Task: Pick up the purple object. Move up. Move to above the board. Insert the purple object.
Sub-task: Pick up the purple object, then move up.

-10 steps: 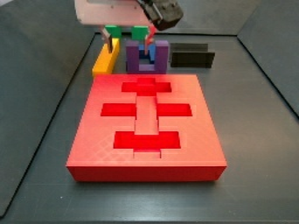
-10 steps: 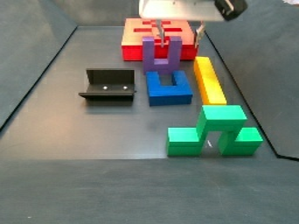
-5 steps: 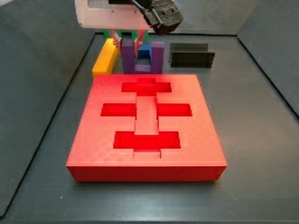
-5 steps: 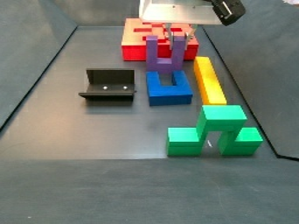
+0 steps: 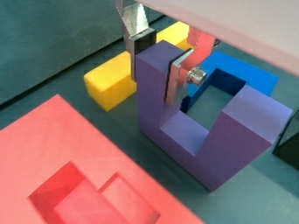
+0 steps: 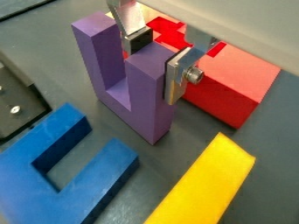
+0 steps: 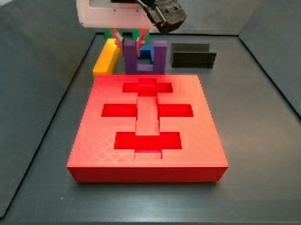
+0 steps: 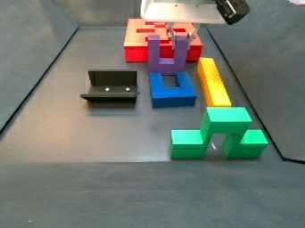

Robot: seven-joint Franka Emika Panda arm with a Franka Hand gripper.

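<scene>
I'm clamping my gripper (image 5: pixel 158 59) on one prong of the purple object (image 5: pixel 208 131), silver fingers (image 6: pixel 177 77) pressing both faces of it. I'm holding the U-shaped block upright, prongs up, between the red board (image 8: pixel 144 42) and the blue block (image 8: pixel 172 89), beside the yellow bar (image 8: pixel 215 82).

My gripper (image 6: pixel 155 57) has two flat silver plate fingers (image 6: pixel 177 74) with dark pads; a small silver screw head sits on the outer face of one. In both side views my wrist housing (image 7: pixel 112 12) is white, with a black camera module (image 8: pixel 234 10) mounted beside it.
</scene>
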